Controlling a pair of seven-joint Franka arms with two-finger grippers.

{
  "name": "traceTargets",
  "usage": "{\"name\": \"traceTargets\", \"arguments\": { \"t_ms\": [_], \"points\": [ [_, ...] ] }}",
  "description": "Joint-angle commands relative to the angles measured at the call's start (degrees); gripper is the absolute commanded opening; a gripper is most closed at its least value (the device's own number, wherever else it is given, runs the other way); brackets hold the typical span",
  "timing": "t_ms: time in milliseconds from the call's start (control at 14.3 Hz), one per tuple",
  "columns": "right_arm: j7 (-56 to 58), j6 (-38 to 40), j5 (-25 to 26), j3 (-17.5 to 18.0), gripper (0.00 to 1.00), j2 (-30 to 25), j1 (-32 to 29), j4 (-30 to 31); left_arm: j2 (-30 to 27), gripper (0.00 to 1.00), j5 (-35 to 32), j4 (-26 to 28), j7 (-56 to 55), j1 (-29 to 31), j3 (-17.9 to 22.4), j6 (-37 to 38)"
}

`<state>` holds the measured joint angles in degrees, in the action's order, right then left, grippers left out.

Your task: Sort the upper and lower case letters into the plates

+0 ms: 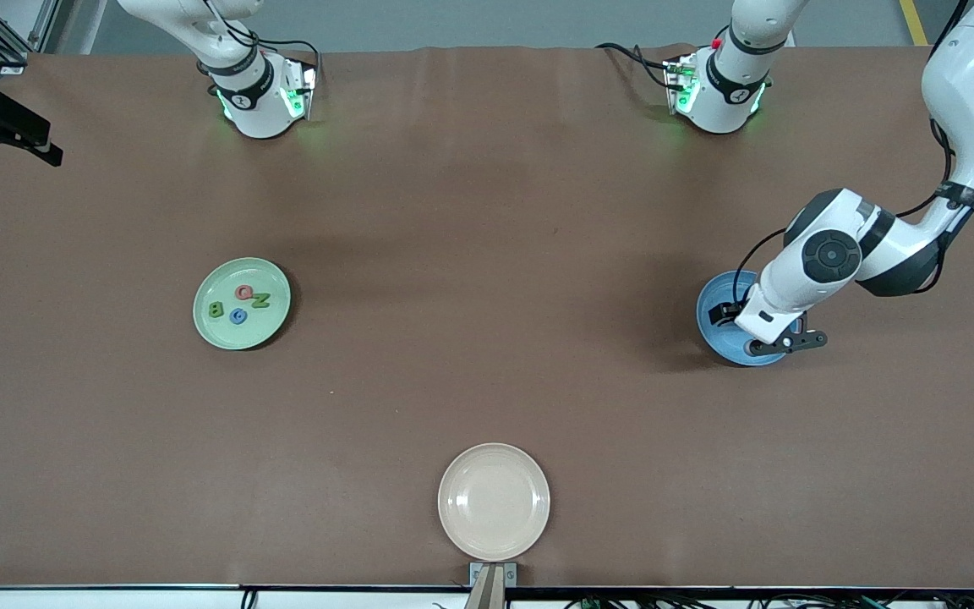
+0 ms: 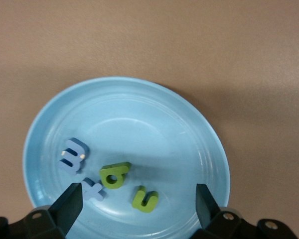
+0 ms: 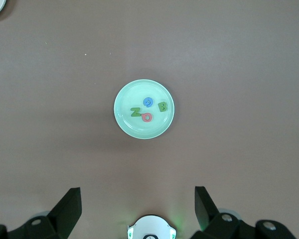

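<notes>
cream plate (image 1: 494, 501) near camera | left claw (image 2: 139, 199) over blue plate (image 2: 124, 107)

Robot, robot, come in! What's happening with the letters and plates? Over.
Left gripper open over blue plate, four letters inside. Right gripper open, waiting. Green plate holds four. Nothing in the way.
</notes>
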<state>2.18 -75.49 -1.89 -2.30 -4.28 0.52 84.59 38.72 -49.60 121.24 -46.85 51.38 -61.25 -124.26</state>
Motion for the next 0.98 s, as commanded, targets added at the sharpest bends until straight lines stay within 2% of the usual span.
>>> {"name": "traceTargets", "arguments": {
  "t_ms": [0,210,350,420,490,700,910],
  "points": [
    [-0.9,0.9,-1.0,0.2,1.00,-0.9,-0.7,0.5,-1.5,1.00,1.1,-0.2,0.4,1.6,-1.0,1.7],
    [-2.4,1.3,-1.0,0.0,1.00,-0.9,-0.8,0.5,-2.1,1.00,3.8,-2.7,0.7,1.5,-2.6,3.4],
    [-3.0,1.3,-1.0,0.0,1.00,-0.9,-0.8,0.5,-7.1,0.99,11.0,-3.2,4.2,0.0,-2.7,3.6],
    [-3.0,1.4,-1.0,0.0,1.00,-0.9,-0.8,0.5,-9.7,0.99,16.6,-3.5,9.6,-1.7,-1.5,3.6],
    [-2.8,1.6,-0.9,-0.1,1.00,-0.9,-0.9,0.5,-12.0,0.99,21.8,-4.1,14.5,-4.1,1.6,3.6],
    [-2.8,1.6,-0.9,0.1,1.00,-0.9,-1.0,0.5,-17.9,0.99,31.9,-5.0,25.1,-13.6,13.0,3.7],
    [-2.8,1.1,-0.9,0.4,1.00,-0.9,-0.9,0.5,-21.0,0.99,43.0,-5.3,28.6,-24.7,23.3,3.7]
  ]
}}
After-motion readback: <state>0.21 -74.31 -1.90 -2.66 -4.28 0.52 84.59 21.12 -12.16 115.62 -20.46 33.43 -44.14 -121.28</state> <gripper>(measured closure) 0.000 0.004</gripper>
